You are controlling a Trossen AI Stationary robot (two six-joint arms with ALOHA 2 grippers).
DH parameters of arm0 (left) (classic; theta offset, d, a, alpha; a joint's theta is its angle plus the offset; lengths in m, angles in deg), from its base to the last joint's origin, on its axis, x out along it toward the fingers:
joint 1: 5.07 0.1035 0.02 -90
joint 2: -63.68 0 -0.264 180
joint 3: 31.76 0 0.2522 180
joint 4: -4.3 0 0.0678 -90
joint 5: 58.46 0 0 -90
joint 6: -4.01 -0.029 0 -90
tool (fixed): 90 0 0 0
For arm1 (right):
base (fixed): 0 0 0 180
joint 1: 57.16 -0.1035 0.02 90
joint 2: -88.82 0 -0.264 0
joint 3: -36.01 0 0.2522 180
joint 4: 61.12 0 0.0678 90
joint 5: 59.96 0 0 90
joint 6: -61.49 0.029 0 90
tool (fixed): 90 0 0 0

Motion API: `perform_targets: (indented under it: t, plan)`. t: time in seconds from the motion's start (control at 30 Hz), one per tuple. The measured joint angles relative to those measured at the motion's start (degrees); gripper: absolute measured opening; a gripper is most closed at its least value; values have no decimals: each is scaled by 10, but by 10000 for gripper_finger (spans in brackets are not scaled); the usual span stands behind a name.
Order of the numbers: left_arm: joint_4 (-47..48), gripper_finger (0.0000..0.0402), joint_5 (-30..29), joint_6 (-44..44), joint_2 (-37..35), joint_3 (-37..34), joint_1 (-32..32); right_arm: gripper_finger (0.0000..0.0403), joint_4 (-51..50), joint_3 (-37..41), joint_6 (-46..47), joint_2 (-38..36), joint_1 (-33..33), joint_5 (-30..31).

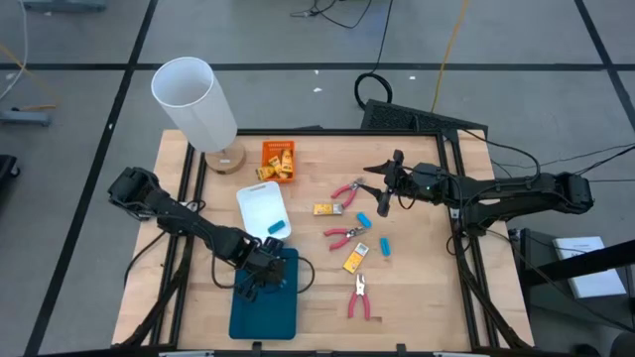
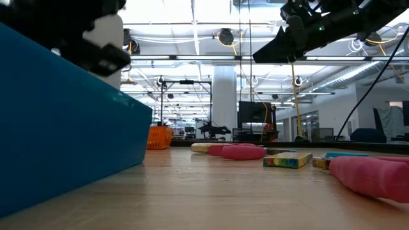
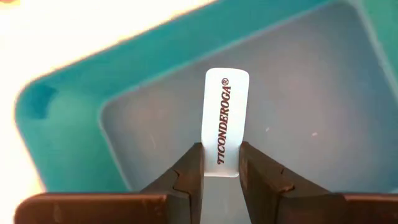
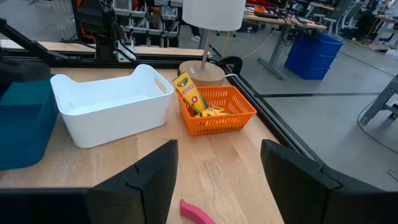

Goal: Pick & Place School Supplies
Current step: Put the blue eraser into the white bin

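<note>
Left hand (image 3: 221, 165) clamps white eraser (image 3: 226, 121) over teal tray (image 3: 68, 130); lower near floor, then release. Right hand (image 4: 217, 165) spread, hovering above surface (image 1: 417, 297).

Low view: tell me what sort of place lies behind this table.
Probably a large lab or workshop hall: exposed ceiling beams with strip lights, a white pillar amid equipment racks, and, in the right wrist view, more workbenches with a blue bin.
</note>
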Motion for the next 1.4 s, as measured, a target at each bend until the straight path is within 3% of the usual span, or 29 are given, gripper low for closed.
perform_targets:
  t: [0.17, 0.33, 0.53, 0.73, 1.1, 1.4]
  plan:
    - [70, 88, -55, 23, -27, 67, 3, 222, 0, 0, 0, 0, 0, 0]
    - [122, 88, -145, 82, -111, 79, 15, 222, -1, 0, 0, 0, 0, 0]
    - [188, 88, -265, 246, -199, 55, 51, 222, 0, 0, -3, 0, 0, 0]
    - [202, 87, -211, 335, -204, -5, 118, 221, 0, 0, -3, 0, 0, 0]
    - [130, 87, -153, 329, -165, -87, 223, 221, -1, 0, -2, 0, 0, 0]
    - [123, 88, -121, 297, -158, -89, 245, 222, -2, 0, 0, 0, 0, 0]
